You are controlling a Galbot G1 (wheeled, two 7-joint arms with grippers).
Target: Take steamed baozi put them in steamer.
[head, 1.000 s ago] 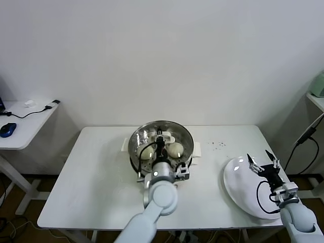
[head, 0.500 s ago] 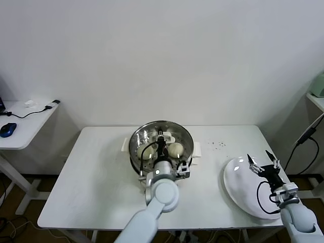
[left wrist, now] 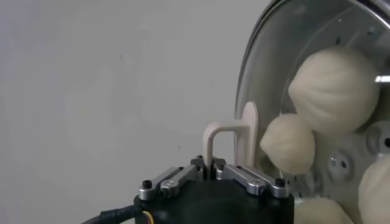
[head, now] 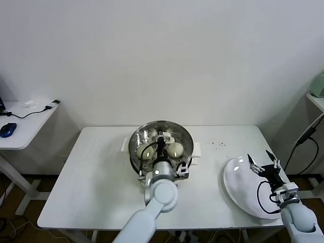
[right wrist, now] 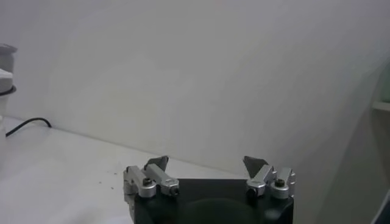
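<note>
The steamer [head: 188, 136] stands at the table's back middle, a shiny steel pot with steamed baozi [head: 175, 149] inside. My left gripper [head: 161, 145] hangs over its middle, shut on the white loop handle [left wrist: 226, 135] of the round glass lid [left wrist: 274, 55]. In the left wrist view the left gripper [left wrist: 211, 167] pinches one leg of that handle. Cream-white baozi [left wrist: 336, 90] show through the glass, with a smaller one [left wrist: 287, 143] beside it. My right gripper [head: 263, 164] stays open above the white plate [head: 238, 190] at the right; in its own view the right gripper [right wrist: 207, 165] holds nothing.
A side table [head: 23, 126] with a blue mouse [head: 7, 129] and a cable stands to the left. Small dark crumbs [head: 218, 145] lie on the table between steamer and plate. A black cable [head: 304, 137] hangs at the far right.
My left arm has shifted very slightly over the steamer, still gripping the lid handle. The right arm has not moved.
</note>
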